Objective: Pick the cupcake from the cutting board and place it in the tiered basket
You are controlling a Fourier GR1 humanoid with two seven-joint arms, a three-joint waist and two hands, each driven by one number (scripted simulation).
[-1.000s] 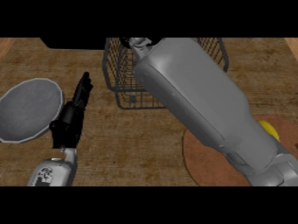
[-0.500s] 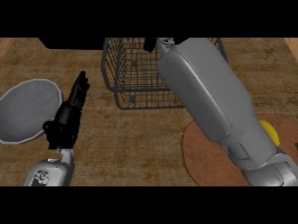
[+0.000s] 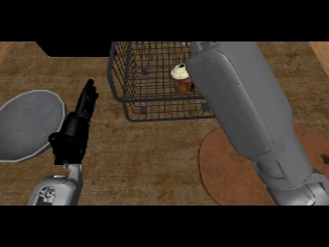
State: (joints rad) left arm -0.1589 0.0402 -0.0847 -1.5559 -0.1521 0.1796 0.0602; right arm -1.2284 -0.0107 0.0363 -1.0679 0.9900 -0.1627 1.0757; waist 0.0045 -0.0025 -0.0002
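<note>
Wire mesh frames the thing that matters: the cupcake point(image 3: 182, 78), white frosting over a dark base, sits upright inside the tiered basket point(image 3: 142, 94) in the upper middle of the frame, near the basket's middle. It no longer rests on the round brown cutting board point(image 3: 227, 166) at the lower right, whose visible surface shows only wood and a small hanging hole near its right edge. Judging from that, the placing part of the task looks done or very nearly so. The right arm's grey forearm point(image 3: 245, 106) runs from the lower right corner up to the top of the visible scene, passing just right of the cupcake; that reach makes sense for lowering something into the basket from above. The right hand itself is out of sight beyond the top, so whether it has let go cannot be told, nor whether anything touches the cupcake. The left hand point(image 3: 75, 130) stands at the left centre, seen edge-on, fingers straight and pointing up the frame, holding nothing; it appears simply parked out of the way. Beside it at the far left lies a grey frying pan point(image 3: 20, 125), apart from the basket and not involved. The wooden counter point(image 3: 153, 159) carries everything.
</note>
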